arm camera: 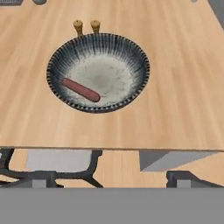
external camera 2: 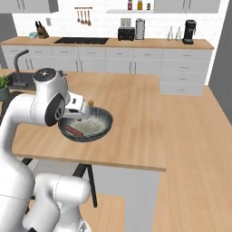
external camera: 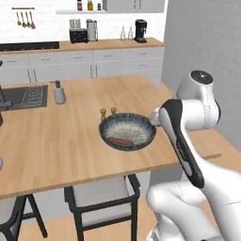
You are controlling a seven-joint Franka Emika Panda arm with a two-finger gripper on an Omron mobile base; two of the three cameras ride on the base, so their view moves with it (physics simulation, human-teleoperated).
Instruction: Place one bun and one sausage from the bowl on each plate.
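The dark bowl (external camera: pixel 127 130) with a speckled inside stands near the front edge of the wooden island. One reddish-brown sausage (external camera: pixel 121 140) lies in it, toward the near-left side; the hand view shows the sausage (arm camera: pixel 81 89) slanted in the bowl (arm camera: pixel 98 72). No bun shows in the bowl, and the plates are out of view. My gripper (arm camera: pixel 113 180) is open, its two dark tips far apart at the bottom of the hand view, held above the island's near edge and back from the bowl. My hand (external camera 2: pixel 76 108) hovers high and back from the bowl.
Two small wooden shakers (external camera: pixel 108 112) stand just behind the bowl. A soap dispenser (external camera: pixel 59 92) and the sink (external camera: pixel 24 97) are at the far left of the island. A dark-framed chair (external camera: pixel 101 197) is tucked under the front edge.
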